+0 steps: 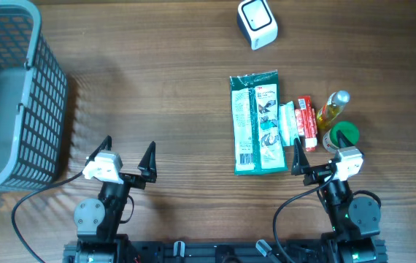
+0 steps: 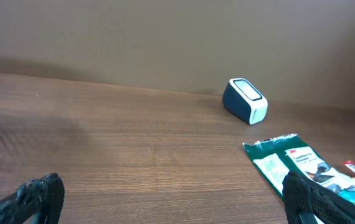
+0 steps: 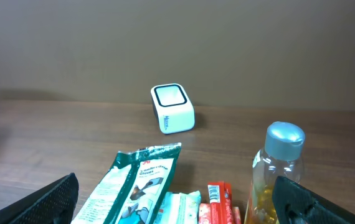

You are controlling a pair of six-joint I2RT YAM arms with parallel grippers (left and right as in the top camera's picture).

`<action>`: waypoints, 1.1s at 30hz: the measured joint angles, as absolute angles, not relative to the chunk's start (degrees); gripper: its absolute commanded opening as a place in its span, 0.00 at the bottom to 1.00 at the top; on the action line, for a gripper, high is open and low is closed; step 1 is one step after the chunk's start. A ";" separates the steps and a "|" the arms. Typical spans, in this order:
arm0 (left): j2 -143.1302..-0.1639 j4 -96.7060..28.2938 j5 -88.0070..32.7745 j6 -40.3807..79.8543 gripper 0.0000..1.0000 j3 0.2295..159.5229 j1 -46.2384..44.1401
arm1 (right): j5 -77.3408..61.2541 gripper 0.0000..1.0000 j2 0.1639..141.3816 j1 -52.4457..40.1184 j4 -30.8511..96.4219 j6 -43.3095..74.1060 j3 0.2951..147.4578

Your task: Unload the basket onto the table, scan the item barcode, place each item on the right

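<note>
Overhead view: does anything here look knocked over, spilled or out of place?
Nothing stands out. The green packet, the red pack and the bottle sit side by side, the bottle upright and nothing spilled. The scanner stands alone at the far side, and the basket is at the left edge.

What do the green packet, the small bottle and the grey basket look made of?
Green packet: probably thin glossy plastic film; it lies flat, printed, with a serrated top edge. Small bottle: clear plastic or glass, cannot tell which; yellow liquid shows through, under a silvery cap. Grey basket: likely moulded matte plastic, judging by its even lattice wall.
</note>
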State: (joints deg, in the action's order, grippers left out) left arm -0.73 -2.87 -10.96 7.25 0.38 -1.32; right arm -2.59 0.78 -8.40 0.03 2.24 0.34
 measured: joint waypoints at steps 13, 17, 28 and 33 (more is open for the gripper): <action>-0.73 -2.87 -10.98 6.24 1.00 0.38 -1.32 | -2.59 1.00 0.78 -8.40 0.03 2.24 0.34; -0.73 -2.87 -10.96 6.24 1.00 0.38 -1.32 | -2.59 1.00 0.78 -8.40 0.03 2.24 0.34; -0.73 -2.87 -10.96 6.22 1.00 0.38 -1.32 | -2.59 1.00 0.78 -8.40 0.03 2.24 0.34; -0.75 -2.87 -10.96 6.22 1.00 0.38 -1.32 | -2.59 1.00 0.78 -8.40 0.03 2.24 0.34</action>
